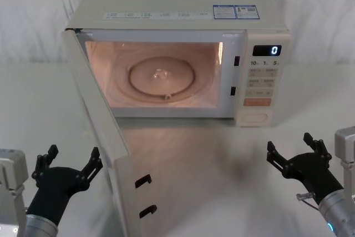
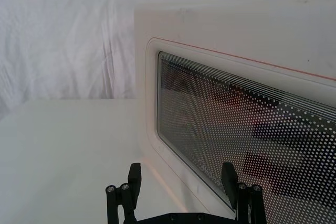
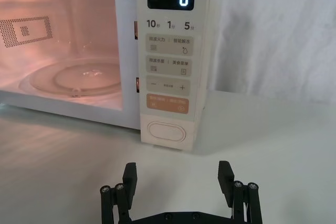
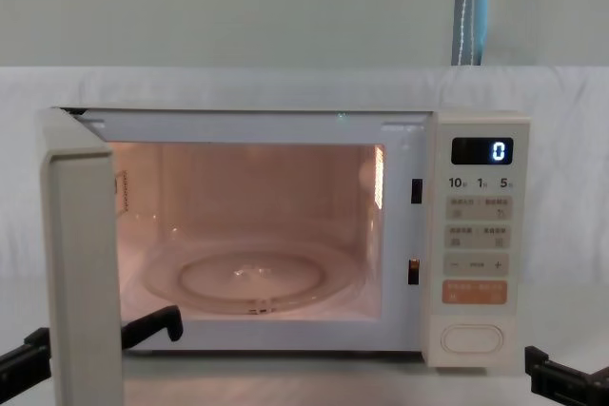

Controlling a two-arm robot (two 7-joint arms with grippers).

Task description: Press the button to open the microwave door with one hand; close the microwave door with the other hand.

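Microwave (image 1: 166, 4): cream body on the white table (image 1: 310, 109), cavity lit, glass turntable (image 1: 163, 77) bare, display reading 0.

Microwave door (image 1: 102, 137): swung fully open on its left hinge, projecting toward the robot, latch hooks (image 1: 143, 180) facing the cavity side. Opening step judged complete; closing is the step in hand.

Left end effector (image 1: 69, 162): fingers spread, low at the left of the table, just outside the door's outer face; its wrist view looks straight onto the dotted window. Recommended handling: meet the outer face near the free edge, away from the hinge, with a flat contact on the frame and not the window; follow the door's arc, push steadily until the hooks seat.

Right end effector (image 1: 291, 149): fingers spread, holding nothing, near the front right, well clear of the door's swing.

Button (image 3: 166, 131): pill-shaped key at the foot of the control panel, untouched now.
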